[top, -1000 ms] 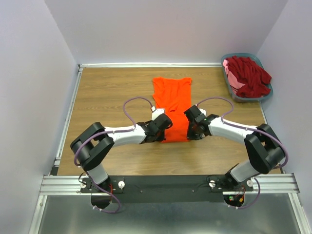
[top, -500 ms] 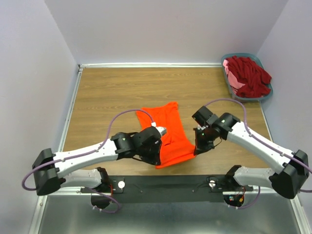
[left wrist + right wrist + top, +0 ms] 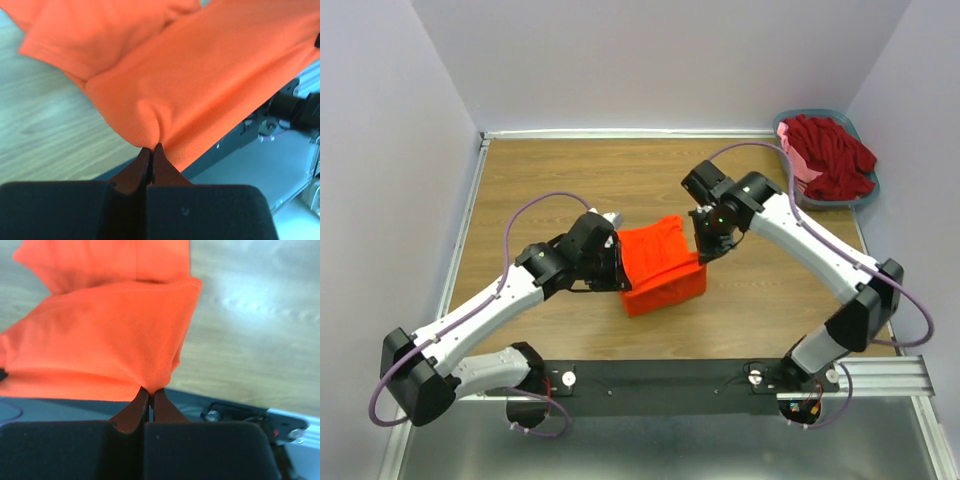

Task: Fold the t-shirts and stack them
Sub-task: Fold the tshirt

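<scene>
The bright orange t-shirt (image 3: 660, 262) is folded over on itself in the middle of the wooden table, its upper layer held up off the lower part. My left gripper (image 3: 616, 262) is shut on the shirt's left edge; the pinched fabric shows in the left wrist view (image 3: 190, 80). My right gripper (image 3: 701, 252) is shut on the right edge; the cloth hangs from it in the right wrist view (image 3: 110, 335). A dark red t-shirt (image 3: 835, 155) and a pink one (image 3: 798, 150) lie heaped in the basket.
The grey-blue plastic basket (image 3: 823, 203) stands at the back right corner of the table. A metal rail (image 3: 670, 375) with the arm bases runs along the near edge. Walls close in the left, back and right sides.
Both grippers have carried the shirt's near hem up and away from the bases, folding it over the far part. The shirt now lies shorter and doubled, farther from the front edge.
</scene>
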Tool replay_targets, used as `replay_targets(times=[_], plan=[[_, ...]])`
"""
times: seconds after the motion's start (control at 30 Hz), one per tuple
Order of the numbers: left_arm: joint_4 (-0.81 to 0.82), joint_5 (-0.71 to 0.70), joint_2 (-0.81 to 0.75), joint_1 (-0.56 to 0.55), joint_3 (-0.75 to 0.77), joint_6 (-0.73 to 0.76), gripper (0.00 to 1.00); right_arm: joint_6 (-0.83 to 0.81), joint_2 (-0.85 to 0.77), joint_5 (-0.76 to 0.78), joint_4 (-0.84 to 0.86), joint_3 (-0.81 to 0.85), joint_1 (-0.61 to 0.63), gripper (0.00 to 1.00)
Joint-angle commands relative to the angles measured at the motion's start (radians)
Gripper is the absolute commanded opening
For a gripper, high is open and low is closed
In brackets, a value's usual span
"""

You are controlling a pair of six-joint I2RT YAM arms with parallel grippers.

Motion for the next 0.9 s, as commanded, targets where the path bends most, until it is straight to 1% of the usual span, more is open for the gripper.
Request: replay_targets(times=[0.0, 0.13, 0.2, 0.23, 0.37, 0.57, 0.7, 0.87], plan=[[-0.007, 0.017, -0.02, 0.065, -0.034, 0.039, 0.0, -0.101, 0.102, 0.167, -0.074, 0.112, -0.004, 0.01], [0.081, 0.046, -0.007, 0.128, -0.089, 0.045, 0.0, -0.148, 0.21, 0.188, -0.066, 0.218, -0.007, 0.01], [0.105, 0.046, 0.025, 0.148, -0.085, 0.057, 0.0, -0.17, 0.243, 0.193, -0.06, 0.26, -0.012, 0.01], [0.11, 0.04, 0.04, 0.159, -0.074, 0.057, 0.0, -0.176, 0.273, 0.193, -0.058, 0.272, -0.015, 0.01], [0.143, 0.032, 0.068, 0.18, -0.077, 0.071, 0.0, -0.197, 0.314, 0.187, -0.037, 0.298, -0.027, 0.01], [0.177, 0.028, 0.12, 0.259, -0.08, 0.129, 0.0, -0.23, 0.39, 0.173, -0.005, 0.347, -0.055, 0.01], [0.196, 0.024, 0.184, 0.311, -0.059, 0.172, 0.0, -0.256, 0.461, 0.159, 0.006, 0.404, -0.083, 0.01], [0.219, 0.024, 0.243, 0.351, -0.055, 0.206, 0.0, -0.277, 0.522, 0.133, 0.032, 0.444, -0.103, 0.01]])
